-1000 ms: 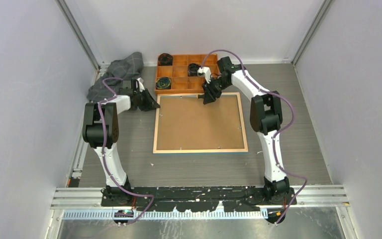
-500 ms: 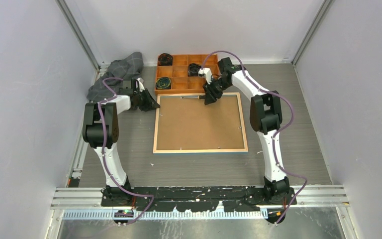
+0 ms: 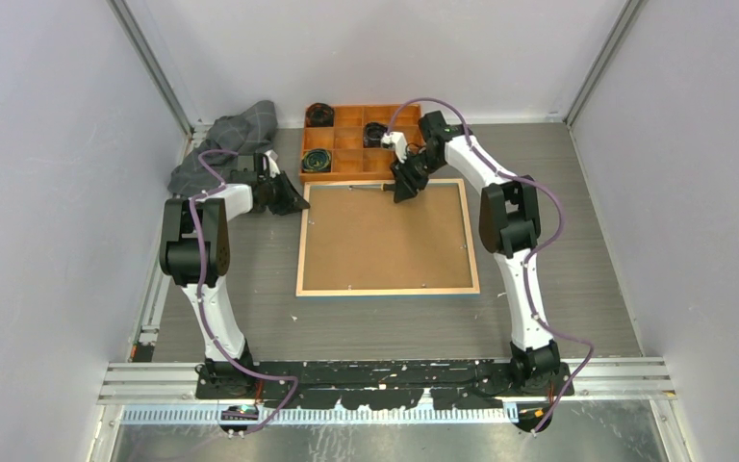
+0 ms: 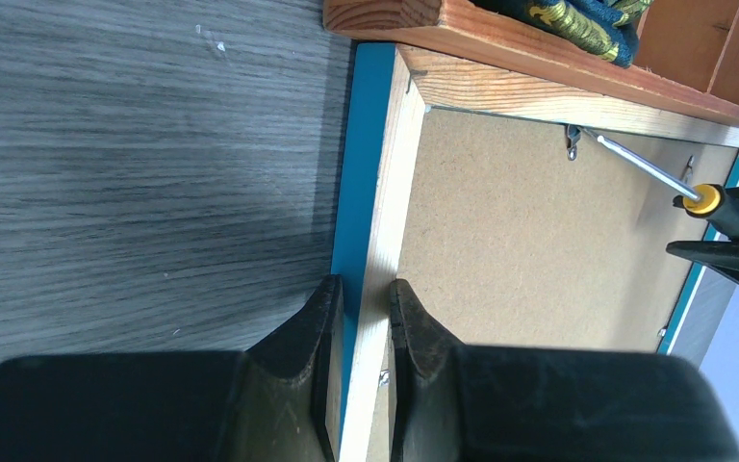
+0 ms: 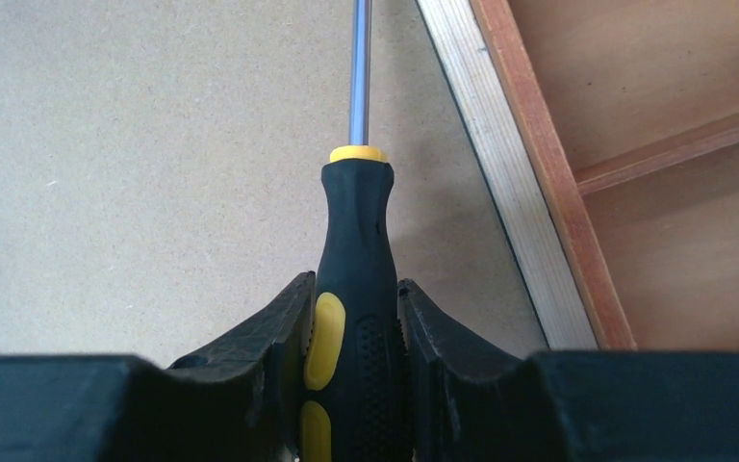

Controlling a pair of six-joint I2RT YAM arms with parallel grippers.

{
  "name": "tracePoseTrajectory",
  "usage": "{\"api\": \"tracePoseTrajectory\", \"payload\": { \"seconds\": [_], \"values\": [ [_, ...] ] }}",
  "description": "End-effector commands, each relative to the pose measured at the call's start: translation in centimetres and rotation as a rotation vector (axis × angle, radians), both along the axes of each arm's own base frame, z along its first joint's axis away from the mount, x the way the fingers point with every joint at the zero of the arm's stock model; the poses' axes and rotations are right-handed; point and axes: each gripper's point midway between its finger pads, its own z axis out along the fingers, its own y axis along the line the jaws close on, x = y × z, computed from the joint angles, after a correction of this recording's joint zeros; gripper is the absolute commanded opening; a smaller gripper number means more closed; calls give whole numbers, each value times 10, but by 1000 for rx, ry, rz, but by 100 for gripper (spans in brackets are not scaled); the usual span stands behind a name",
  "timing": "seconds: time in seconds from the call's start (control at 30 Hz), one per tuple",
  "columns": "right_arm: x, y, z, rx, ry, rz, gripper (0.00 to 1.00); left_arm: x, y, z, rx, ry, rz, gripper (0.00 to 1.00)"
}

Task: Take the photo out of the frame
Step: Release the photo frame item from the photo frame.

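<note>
Right fingers (image 5: 267,339) clamp screwdriver (image 5: 356,279); left fingers (image 4: 300,358) pinch frame (image 4: 382,241).

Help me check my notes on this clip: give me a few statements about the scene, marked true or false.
1. The frame lies face down, its board up. True.
2. The right gripper is empty. False: it is shut on a screwdriver.
3. The left gripper clamps the frame's left edge. True.
4. The photo lies out on the table. False: no photo is in view, and the board sits in the frame.
5. The tray lies at the frame's near edge. False: it lies along the far edge.
</note>
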Motion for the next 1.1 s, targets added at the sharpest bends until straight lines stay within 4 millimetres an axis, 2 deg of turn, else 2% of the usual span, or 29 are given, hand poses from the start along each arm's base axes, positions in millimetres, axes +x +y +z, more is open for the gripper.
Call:
{"api": "tracePoseTrajectory", "payload": {
  "seconds": [0.0, 0.3, 0.37, 0.53, 0.7, 1.07],
  "values": [
    [-10, 23, 14, 45, -17, 84, 1, -17, 10, -46, 51, 134, 48, 0],
    [-17, 25, 10, 12, -11, 116, 1, -17, 9, -47, 49, 136, 48, 1],
    [-16, 24, 16, 11, -24, 109, 1, -17, 9, -47, 47, 136, 46, 0],
    [-10, 19, 48, 72, -60, 71, 1, -17, 9, -46, 47, 135, 46, 0],
    [4, 0, 60, 81, -91, 24, 1, -18, 9, -47, 47, 138, 47, 0],
    [4, -9, 45, 60, -69, 28, 1, -17, 9, -47, 46, 139, 49, 1]
  ]
}}
